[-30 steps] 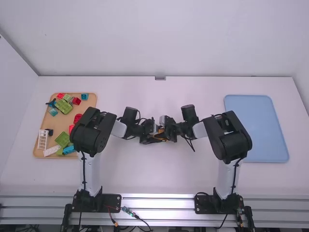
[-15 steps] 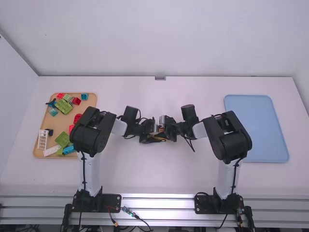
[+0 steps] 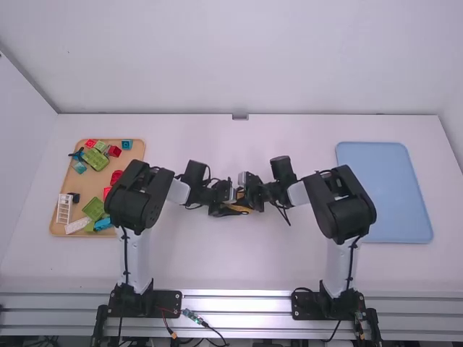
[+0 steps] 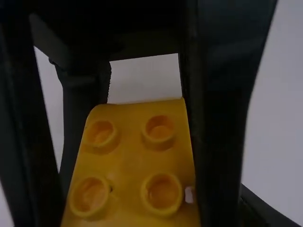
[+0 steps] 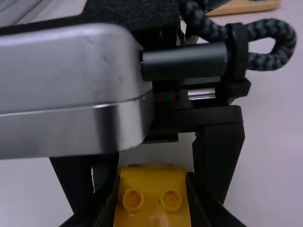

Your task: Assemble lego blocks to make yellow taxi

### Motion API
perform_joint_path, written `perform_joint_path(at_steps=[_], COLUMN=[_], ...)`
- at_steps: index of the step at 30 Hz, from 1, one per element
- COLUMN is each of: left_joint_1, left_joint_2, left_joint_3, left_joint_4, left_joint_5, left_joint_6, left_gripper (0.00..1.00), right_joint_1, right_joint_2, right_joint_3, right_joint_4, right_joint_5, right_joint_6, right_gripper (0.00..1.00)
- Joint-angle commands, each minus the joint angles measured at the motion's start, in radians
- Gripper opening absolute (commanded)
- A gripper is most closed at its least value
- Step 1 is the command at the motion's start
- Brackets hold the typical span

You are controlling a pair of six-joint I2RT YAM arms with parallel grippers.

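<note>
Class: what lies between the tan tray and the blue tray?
In the high view, the left gripper and right gripper meet around yellow Lego between the tan tray and the blue tray.

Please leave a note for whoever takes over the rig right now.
Right gripper: shut on a yellow block near the table's middle.
Left gripper: at the same block, facing the right one; it grips too.
Parts: coloured pieces lie in the wooden tray on the left; the blue tray is on the right.
Done: yellow block out between the grippers; whether anything is joined, I cannot tell.
Left: probably finish this step, then let go and check the taxi.
</note>
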Motion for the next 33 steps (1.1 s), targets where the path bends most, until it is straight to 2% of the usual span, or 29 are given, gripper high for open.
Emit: perform_joint_path(at_steps=[1, 6, 10, 21, 33], left_joint_1=[-0.003, -0.003, -0.003, -0.003, -0.003], left_joint_2=[0.050, 0.050, 0.050, 0.050, 0.050], left_joint_3=[-0.015, -0.012, -0.013, -0.013, -0.013], left_joint_4=[-0.025, -0.009, 0.043, 0.043, 0.055], left_joint_5=[-0.127, -0.140, -0.224, -0.222, -0.202], left_joint_6=[0.020, 0.008, -0.105, -0.093, -0.107], left_gripper=[0.02, 0.02, 0.02, 0.02, 0.02], right_joint_1=[0.008, -0.006, -0.006, -0.006, -0.006], right_joint_2=[0.051, 0.050, 0.050, 0.017, 0.018], right_joint_3=[-0.009, -0.014, -0.013, -0.016, -0.067], right_joint_4=[-0.016, -0.013, -0.016, -0.081, 0.019], right_joint_5=[0.072, 0.072, 0.069, 0.074, 0.091], right_joint_6=[-0.014, -0.027, -0.029, -0.097, -0.053], right_gripper=[0.00, 0.00, 0.00, 0.00, 0.00])
